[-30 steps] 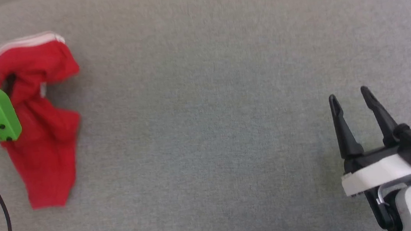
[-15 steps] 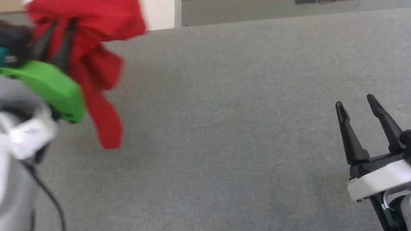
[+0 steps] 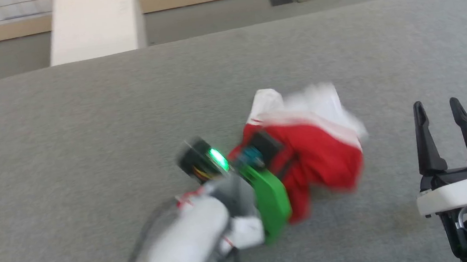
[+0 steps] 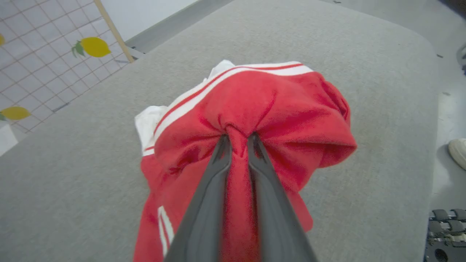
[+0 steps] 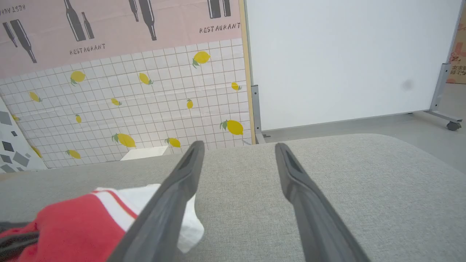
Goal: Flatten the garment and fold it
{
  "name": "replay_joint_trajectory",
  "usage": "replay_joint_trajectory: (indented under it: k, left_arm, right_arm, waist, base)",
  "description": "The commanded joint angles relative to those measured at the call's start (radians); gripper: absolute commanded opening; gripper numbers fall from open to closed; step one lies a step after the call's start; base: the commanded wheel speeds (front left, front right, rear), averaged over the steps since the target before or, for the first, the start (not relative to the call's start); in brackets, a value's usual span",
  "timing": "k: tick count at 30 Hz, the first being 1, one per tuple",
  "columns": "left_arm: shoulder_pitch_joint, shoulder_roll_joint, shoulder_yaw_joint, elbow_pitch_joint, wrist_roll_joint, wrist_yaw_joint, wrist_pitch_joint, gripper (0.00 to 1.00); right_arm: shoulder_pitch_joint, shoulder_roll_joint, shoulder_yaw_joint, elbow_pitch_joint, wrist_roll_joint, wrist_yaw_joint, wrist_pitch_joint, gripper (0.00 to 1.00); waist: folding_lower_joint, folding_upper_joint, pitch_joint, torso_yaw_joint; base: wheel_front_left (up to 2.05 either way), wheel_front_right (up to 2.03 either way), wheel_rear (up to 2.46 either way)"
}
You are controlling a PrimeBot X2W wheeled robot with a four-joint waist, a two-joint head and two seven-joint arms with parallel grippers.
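Left hand (image 4: pixel 238 140) is clamped on a bunch of red cloth around the middle of the shirt (image 3: pixel 321 156), with the fingers nearly together and a fold pinched between them. Right hand (image 3: pixel 435 102) sits just right of the shirt, fingers spread, holding nothing and not touching it. The shirt is a crumpled bundle hanging from the left hand above the grey tabletop (image 3: pixel 81 123), red bulk on the near side, white sleeve with stripe trim on the far side. I'd say it's only being set down, with no flattening done yet. Next move, probably: drop the bunch, then both hands find hem or shoulder edges and pull them apart.
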Motion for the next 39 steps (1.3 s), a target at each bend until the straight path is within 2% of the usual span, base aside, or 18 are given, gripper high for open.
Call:
replay_joint_trajectory:
  k: [1,2,3,7,11,17,18,28,34,39]
  left_arm:
    - [0.009,-0.013,-0.022,0.037,-0.010,-0.005,-0.014,0.00]
    - [0.012,-0.023,-0.042,0.063,-0.014,-0.005,-0.021,0.62]
    - [0.014,-0.033,-0.060,0.091,-0.018,-0.006,-0.032,1.00]
    - [0.012,-0.060,-0.110,0.159,-0.027,-0.007,-0.084,1.00]
    - [-0.005,-0.063,-0.138,0.175,-0.043,-0.007,-0.147,1.00]
    - [-0.029,-0.046,-0.091,0.141,-0.079,0.000,-0.265,1.00]
    - [-0.030,-0.011,-0.037,0.124,-0.090,0.032,-0.317,1.00]
    - [0.101,0.130,0.161,0.064,-0.146,0.183,-0.445,1.00]
    - [0.264,0.154,0.258,-0.027,-0.137,0.238,-0.462,1.00]
    - [0.395,0.124,0.333,-0.096,-0.080,0.248,-0.462,1.00]
  right_arm:
    - [-0.008,0.001,0.000,-0.004,0.005,-0.002,-0.006,1.00]
    - [-0.008,0.001,0.001,-0.002,0.006,-0.002,-0.006,1.00]
    - [-0.008,0.001,0.000,0.000,0.007,-0.002,-0.006,1.00]
    - [-0.002,0.001,-0.005,0.006,0.008,-0.002,-0.006,1.00]
    - [0.010,0.001,-0.008,0.025,0.002,-0.002,-0.006,1.00]
    - [0.036,0.001,-0.009,0.054,-0.017,-0.002,-0.006,1.00]
    - [0.051,0.001,-0.011,0.064,-0.026,-0.002,-0.006,1.00]
    - [0.095,0.001,-0.002,0.071,-0.035,-0.002,0.005,1.00]
    - [0.118,0.001,0.007,0.067,-0.034,-0.002,0.015,1.00]
    - [0.134,0.001,0.016,0.073,-0.028,-0.002,0.015,1.00]
  waist:
    - [0.0001,0.0029,0.019,-0.054]
    - [0.0001,0.0029,0.019,-0.060]
    - [0.0001,0.0029,0.020,-0.065]
    - [0.0001,0.0029,0.016,-0.067]
    - [0.0001,0.0029,-0.009,-0.047]
    - [0.0001,0.0029,-0.067,0.001]
    - [0.0001,0.0029,-0.096,0.028]
    - [0.0001,0.0029,-0.135,0.091]
    - [0.0001,0.0029,-0.143,0.111]
    - [0.0001,0.0029,-0.147,0.118]
  base:
    - [0.00,0.00,0.00]
    - [0.00,0.00,0.00]
    - [0.00,0.00,0.00]
    - [0.00,0.00,0.00]
    - [0.00,0.00,0.00]
    - [0.00,0.00,0.00]
    - [0.00,0.00,0.00]
    - [0.00,0.00,0.00]
    - [0.00,0.00,0.00]
    - [0.00,0.00,0.00]
